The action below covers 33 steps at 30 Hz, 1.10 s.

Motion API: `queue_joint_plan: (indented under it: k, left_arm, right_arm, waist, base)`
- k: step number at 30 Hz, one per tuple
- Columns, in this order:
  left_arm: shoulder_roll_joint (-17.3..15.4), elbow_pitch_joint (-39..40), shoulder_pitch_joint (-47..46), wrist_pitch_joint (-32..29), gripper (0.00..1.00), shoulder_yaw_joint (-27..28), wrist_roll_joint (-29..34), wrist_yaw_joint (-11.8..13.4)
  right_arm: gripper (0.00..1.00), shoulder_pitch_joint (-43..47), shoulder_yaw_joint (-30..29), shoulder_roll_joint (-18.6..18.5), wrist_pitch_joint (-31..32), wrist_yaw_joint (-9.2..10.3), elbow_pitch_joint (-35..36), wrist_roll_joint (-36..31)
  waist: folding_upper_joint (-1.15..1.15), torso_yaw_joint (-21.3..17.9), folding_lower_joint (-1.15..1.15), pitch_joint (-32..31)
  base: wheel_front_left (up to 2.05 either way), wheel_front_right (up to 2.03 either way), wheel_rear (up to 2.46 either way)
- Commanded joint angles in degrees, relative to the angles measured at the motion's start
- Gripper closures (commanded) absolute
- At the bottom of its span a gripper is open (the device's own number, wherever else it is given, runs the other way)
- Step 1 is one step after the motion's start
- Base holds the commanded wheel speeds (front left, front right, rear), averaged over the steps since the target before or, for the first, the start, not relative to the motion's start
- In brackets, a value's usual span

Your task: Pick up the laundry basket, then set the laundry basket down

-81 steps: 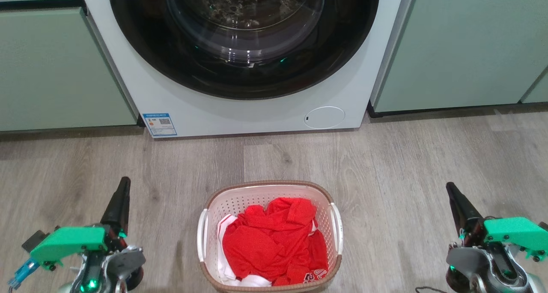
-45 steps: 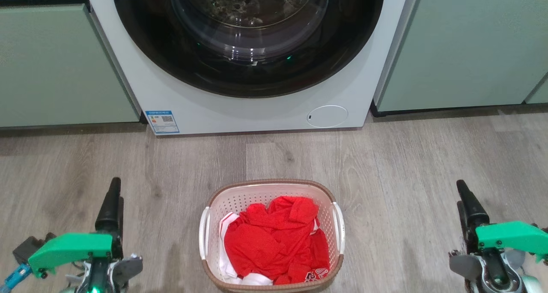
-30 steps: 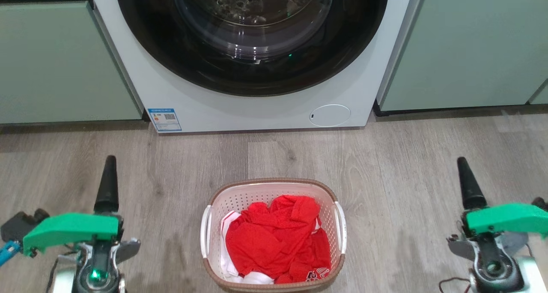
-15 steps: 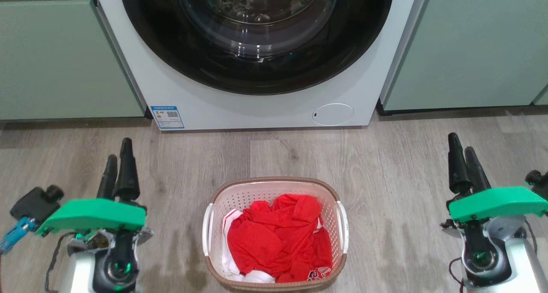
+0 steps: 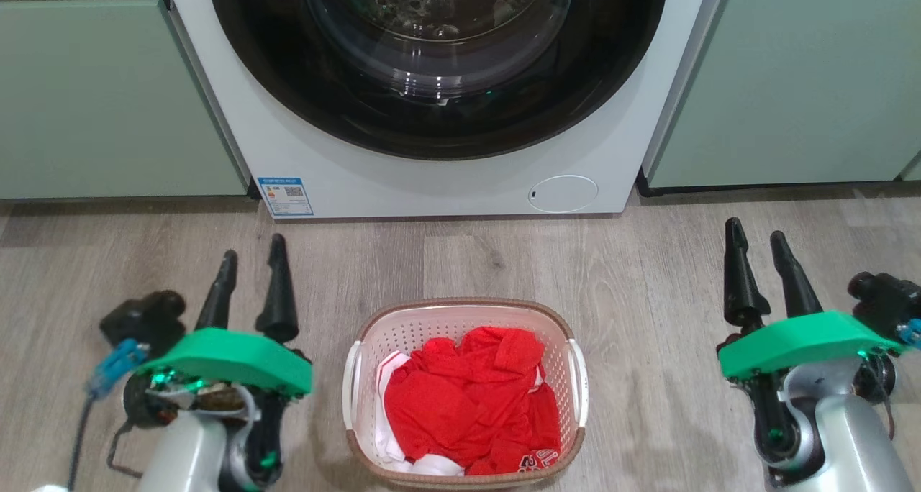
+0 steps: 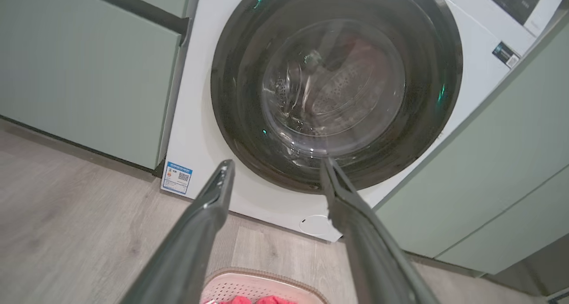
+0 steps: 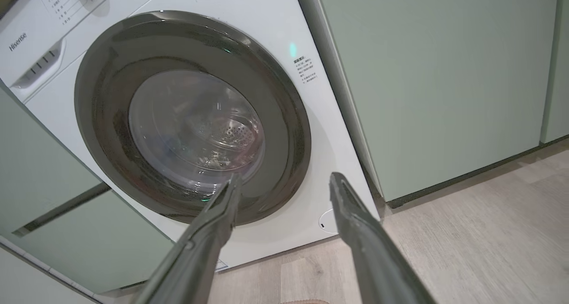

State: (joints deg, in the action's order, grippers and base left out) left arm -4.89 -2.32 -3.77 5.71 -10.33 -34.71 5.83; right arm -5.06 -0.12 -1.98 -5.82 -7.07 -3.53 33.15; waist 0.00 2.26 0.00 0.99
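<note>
While the laundry basket (image 5: 460,304) is set on the wood floor (image 5: 647,262) before the washer (image 5: 446,183) and green cabinets (image 5: 108,96), the left claw (image 5: 253,247) and right claw (image 5: 754,229) are held spread, empty.

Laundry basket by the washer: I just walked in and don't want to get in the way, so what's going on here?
A two-armed robot faces the laundry basket, which sits on the floor before the washer with red and white clothes inside. The left pincer and the right pincer are open, one at each side of it, fingers pointing toward the washer. Neither touches it; the lift has not yet begun.
</note>
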Motion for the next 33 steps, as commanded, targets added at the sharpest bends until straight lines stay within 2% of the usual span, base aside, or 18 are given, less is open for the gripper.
queue_joint_plan:
  k: [1, 12, 20, 23, 27, 29, 33]
  left_arm:
    - [-1.42, 2.07, -3.71, 0.95, 0.00, -0.26, 2.09, 0.74]
    - [-5.89, -2.44, -6.12, 2.80, 0.00, -10.85, 9.74, 3.75]
    - [-7.74, -4.55, -8.36, 4.15, 0.00, -16.57, 14.71, 6.44]
    - [-7.44, -5.55, -8.80, 4.65, 0.00, -16.94, 15.35, 8.04]
    - [-7.02, -5.61, -9.14, 5.32, 0.00, -16.99, 15.88, 8.87]
    - [-6.44, -5.22, -9.10, 5.66, 0.00, -16.46, 15.65, 8.86]
    - [-5.09, -4.11, -8.51, 6.33, 0.00, -14.65, 14.81, 6.73]
  right_arm:
    - [0.00, -3.29, 0.72, -0.65, -0.84, -0.26, 1.92, -2.31]
    - [0.00, -3.57, 2.44, -0.70, -2.69, -0.29, -1.13, -10.64]
    - [0.00, -4.34, 3.75, -0.74, -4.04, -0.32, -2.80, -16.90]
    - [0.00, -4.58, 3.76, -0.76, -4.54, -0.33, -2.88, -18.23]
    - [0.00, -4.92, 3.87, -0.78, -5.21, -0.34, -2.68, -20.27]
    - [0.00, -5.09, 3.97, -0.79, -5.54, -0.35, -2.51, -21.42]
    - [0.00, -5.38, 3.96, -0.81, -6.22, -0.36, -2.47, -22.40]
  waist:
    - [0.00, -0.02, 0.00, -0.01]
    - [0.00, -0.01, 0.00, -0.28]
    - [0.00, 0.22, 0.00, -0.23]
    - [0.00, 0.36, 0.00, -0.11]
    - [0.00, 0.55, 0.00, 0.06]
    - [0.00, 0.63, 0.00, 0.17]
    - [0.00, 0.74, 0.00, 0.40]
  base:
    - [0.00, 0.00, 0.00]
    - [0.00, 0.00, 0.00]
    - [0.00, 0.00, 0.00]
    - [0.00, 0.00, 0.00]
    - [0.00, 0.00, 0.00]
    - [0.00, 0.00, 0.00]
    - [0.00, 0.00, 0.00]
